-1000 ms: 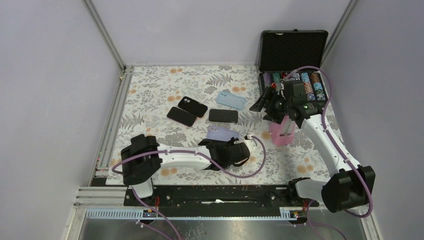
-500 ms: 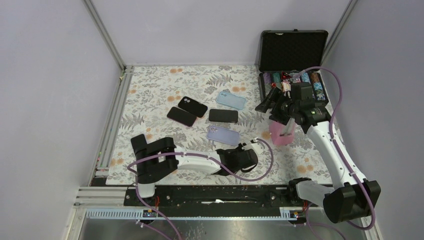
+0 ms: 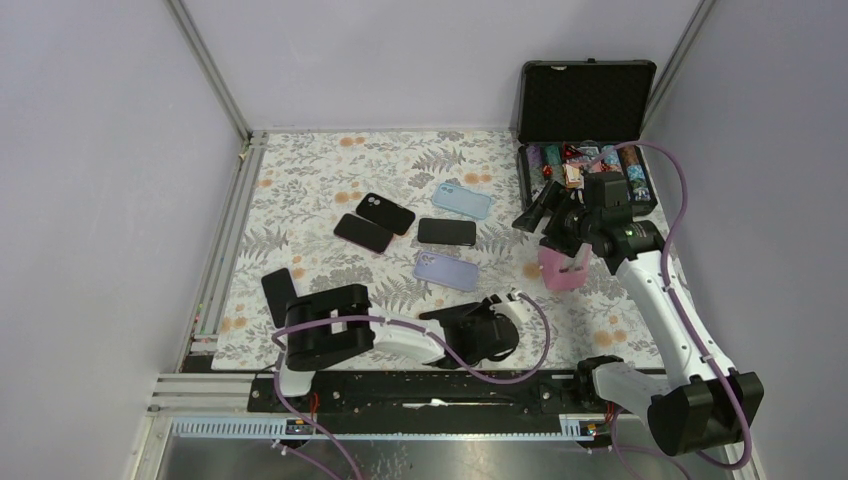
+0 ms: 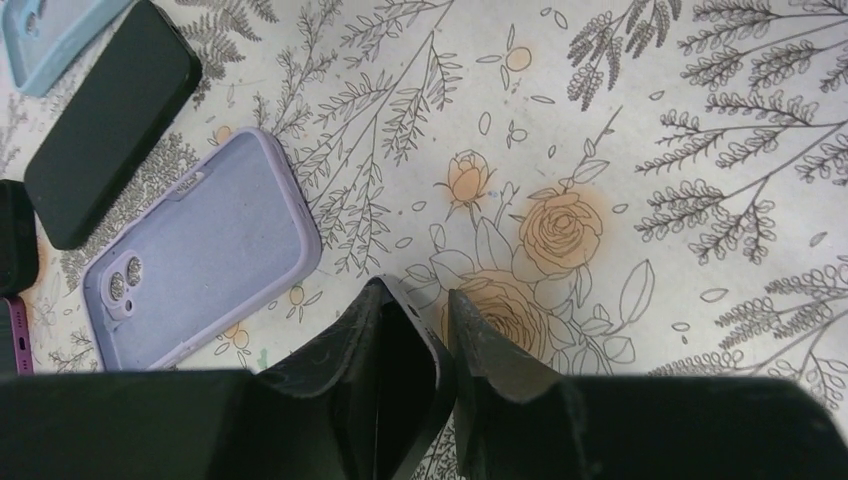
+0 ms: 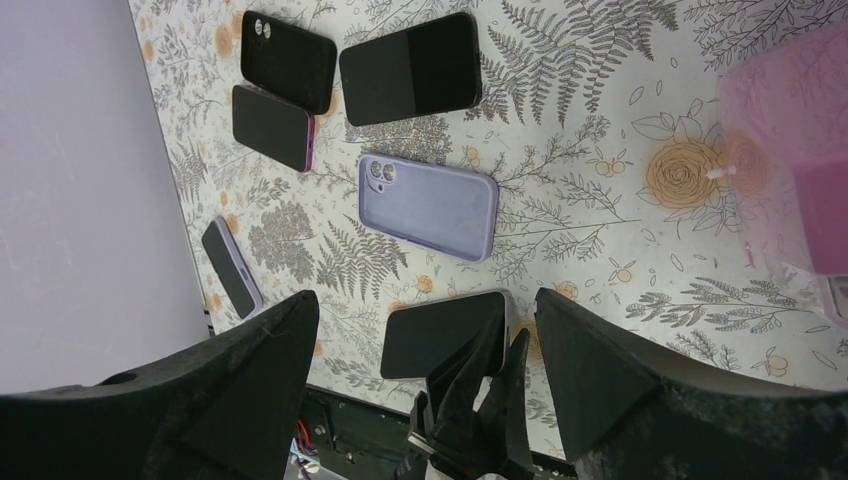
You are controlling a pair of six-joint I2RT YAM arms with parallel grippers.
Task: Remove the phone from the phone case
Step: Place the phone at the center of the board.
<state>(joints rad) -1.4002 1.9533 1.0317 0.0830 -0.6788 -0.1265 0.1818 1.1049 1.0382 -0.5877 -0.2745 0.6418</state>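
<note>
Top view: the left gripper [image 3: 470, 325] lies low at the near edge of the cloth [image 3: 320, 170], just nearer than the lilac case [image 3: 447, 269]. The right gripper [image 3: 545, 225] hangs spread wide above a pink object [image 3: 560, 270], touching nothing that can be seen. Left wrist view: the phone [image 4: 400, 385] lies dark face up between the fingers. It is out of the lilac case, which lies beside it, hollow side up and apart from it. The jaws stand narrow, and a sliver of cloth shows between the phone's edge and the right finger, so the phone appears unclamped. Right wrist view: the phone rests flat on the cloth near the lilac case, with the left gripper at one end. The right fingers are wide apart with nothing between them. Assessment: the phone is judged rigid, dense for its size, glass-faced and slippery, and is best taken across its long side edges, not its face. The case is judged light and pliable, its lip peeling most readily from a corner. Whether the pink object contains a phone cannot be told.
</note>
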